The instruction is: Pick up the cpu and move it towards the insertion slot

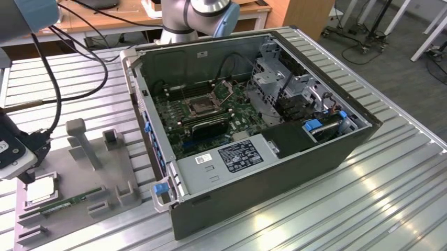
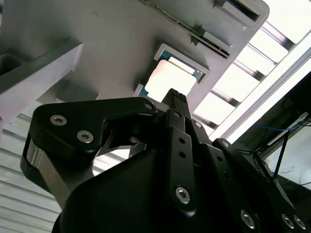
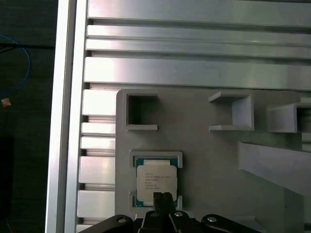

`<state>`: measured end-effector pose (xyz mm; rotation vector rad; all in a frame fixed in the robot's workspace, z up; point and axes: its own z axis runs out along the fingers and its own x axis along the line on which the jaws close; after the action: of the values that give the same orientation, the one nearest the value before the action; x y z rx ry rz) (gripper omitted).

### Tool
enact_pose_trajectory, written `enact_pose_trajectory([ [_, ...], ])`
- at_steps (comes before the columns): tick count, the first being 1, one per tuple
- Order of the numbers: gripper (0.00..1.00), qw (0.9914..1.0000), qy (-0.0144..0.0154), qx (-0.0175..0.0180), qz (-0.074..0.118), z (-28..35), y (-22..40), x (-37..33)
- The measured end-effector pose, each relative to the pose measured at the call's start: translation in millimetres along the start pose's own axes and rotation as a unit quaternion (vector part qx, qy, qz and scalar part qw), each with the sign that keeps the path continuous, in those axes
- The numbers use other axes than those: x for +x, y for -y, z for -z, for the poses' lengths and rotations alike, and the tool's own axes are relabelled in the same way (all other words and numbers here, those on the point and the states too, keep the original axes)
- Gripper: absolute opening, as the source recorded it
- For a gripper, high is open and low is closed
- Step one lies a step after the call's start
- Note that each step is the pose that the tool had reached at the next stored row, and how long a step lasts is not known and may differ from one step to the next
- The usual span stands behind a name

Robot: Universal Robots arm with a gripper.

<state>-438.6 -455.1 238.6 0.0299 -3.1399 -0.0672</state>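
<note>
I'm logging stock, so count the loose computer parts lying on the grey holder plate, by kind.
cpu: 1
green memory stick: 1
Total: 2

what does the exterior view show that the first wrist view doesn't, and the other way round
The exterior view adds the open computer case with the insertion slot on its green board, and a green memory stick lying beside the cpu.

The first wrist view adds a close look down on the cpu's top, seated in its holder, with an empty square pocket nearby.

Both show the cpu, the grey fixture, the slatted table and the gripper over the cpu.
</note>
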Motion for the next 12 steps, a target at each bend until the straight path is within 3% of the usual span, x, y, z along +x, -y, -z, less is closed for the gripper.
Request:
enact_pose_trajectory([
  [12,0.11,1.00000,0.0000,0.0000,0.000,-10.8,2.9,0.7],
])
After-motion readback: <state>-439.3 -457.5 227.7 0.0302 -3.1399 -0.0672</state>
